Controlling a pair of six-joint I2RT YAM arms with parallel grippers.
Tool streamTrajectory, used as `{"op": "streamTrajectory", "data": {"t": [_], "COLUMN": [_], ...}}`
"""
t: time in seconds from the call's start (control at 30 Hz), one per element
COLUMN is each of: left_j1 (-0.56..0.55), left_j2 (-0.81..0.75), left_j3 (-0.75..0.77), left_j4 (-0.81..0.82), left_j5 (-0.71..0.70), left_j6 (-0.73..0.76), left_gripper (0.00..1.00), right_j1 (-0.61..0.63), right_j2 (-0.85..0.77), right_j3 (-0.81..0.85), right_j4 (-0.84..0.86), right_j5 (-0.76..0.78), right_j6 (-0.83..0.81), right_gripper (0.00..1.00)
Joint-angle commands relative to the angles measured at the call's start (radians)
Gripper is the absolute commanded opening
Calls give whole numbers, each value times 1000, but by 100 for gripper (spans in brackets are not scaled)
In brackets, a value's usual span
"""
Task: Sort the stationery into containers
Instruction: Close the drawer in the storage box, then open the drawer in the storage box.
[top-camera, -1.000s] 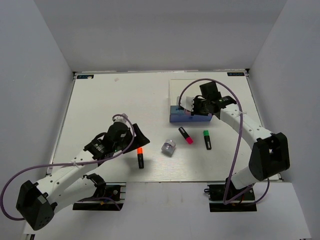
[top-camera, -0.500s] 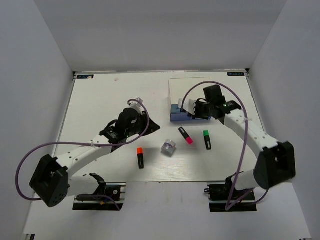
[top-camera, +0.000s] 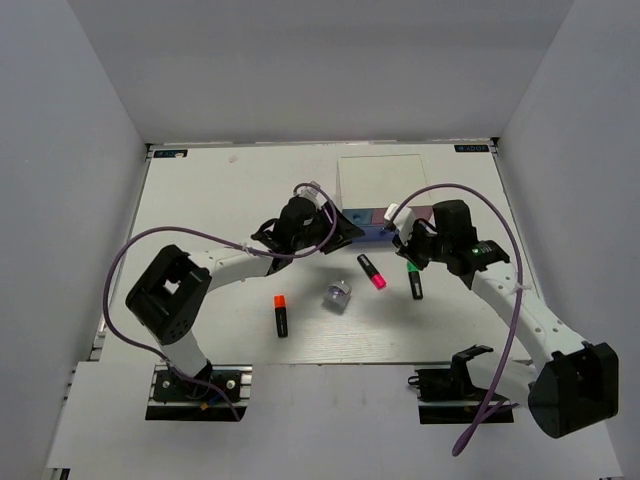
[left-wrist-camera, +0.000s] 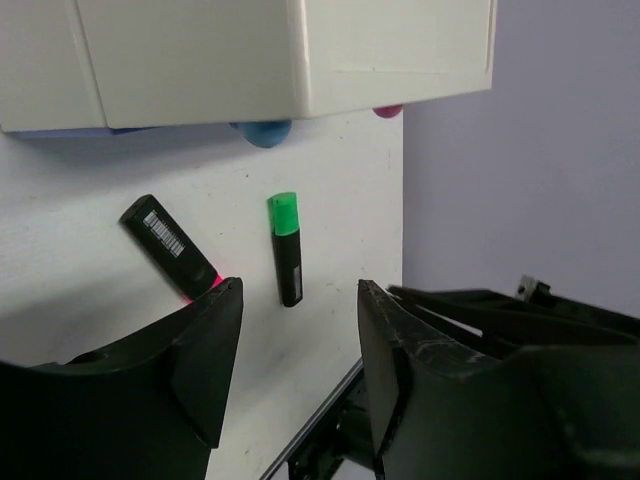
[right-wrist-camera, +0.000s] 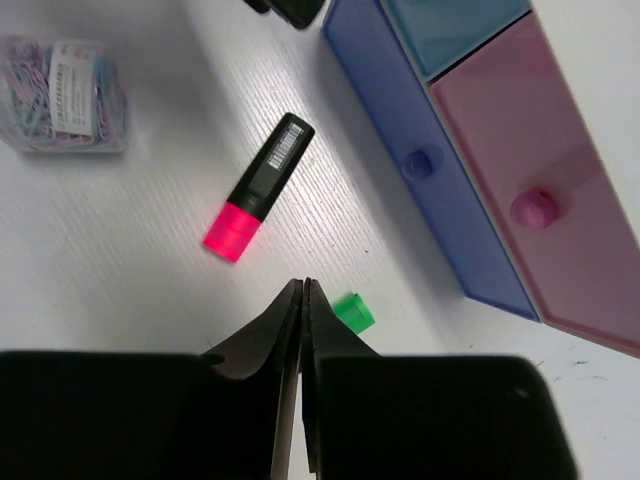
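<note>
The white-topped mini cabinet (top-camera: 380, 180) stands at the back right, its blue drawer (right-wrist-camera: 430, 165) and pink drawer (right-wrist-camera: 530, 200) facing me. My left gripper (top-camera: 345, 235) is open and empty in front of the drawers; its wrist view (left-wrist-camera: 300, 290) shows the blue knob (left-wrist-camera: 265, 132). My right gripper (top-camera: 407, 250) is shut and empty well above the green-capped marker (top-camera: 413, 280), whose cap (right-wrist-camera: 354, 311) shows beside the gripper (right-wrist-camera: 303, 285). The pink-capped marker (top-camera: 372, 271) lies between the arms. The orange-capped marker (top-camera: 281, 313) lies nearer. The small grey-silver piece (top-camera: 337, 295) is a clear box of paper clips (right-wrist-camera: 70, 95).
Grey walls close in the white table (top-camera: 220, 200) on three sides. Both arms reach toward the middle, with purple cables looping over them. The table's right edge and a black frame show under the left fingers (left-wrist-camera: 330, 440).
My left arm has swung from near the orange marker up and right to the cabinet's front. My right gripper has drawn back from the drawers to above the green marker.
</note>
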Motion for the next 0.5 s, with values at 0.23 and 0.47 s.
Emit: {"op": "streamTrajectory", "data": {"t": [0.23, 0.47], "left_j1": [-66, -86], "left_j2": [11, 71], "left_j3": [37, 94], "left_j4": [103, 50], "left_j5": [-294, -362], "left_j6": [-27, 16], "left_gripper": [60, 59], "right_j1": [-44, -69], "right_j2": [-79, -84], "right_j3": [-31, -40], "right_j4": [84, 97], "right_j5": [-38, -57], "right_j6": [146, 155], "right_gripper": [9, 9]}}
